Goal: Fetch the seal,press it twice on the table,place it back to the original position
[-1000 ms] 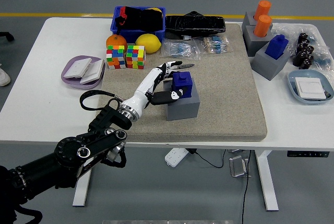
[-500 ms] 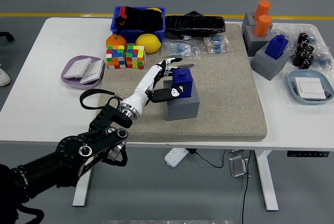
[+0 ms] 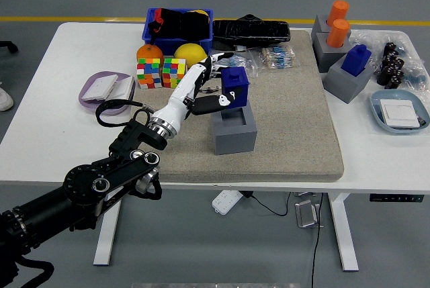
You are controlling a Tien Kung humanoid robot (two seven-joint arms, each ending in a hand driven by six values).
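Just above the grey holder (image 3: pixel 234 131) mid-mat, left hand (image 3: pixel 213 90) fingers grip the blue seal (image 3: pixel 235 86), lifted clear; fetch looks done, both presses and return remain.

left hand (image 3: pixel 209 86) grips blue seal (image 3: pixel 235 86) — above grey holder (image 3: pixel 234 130).
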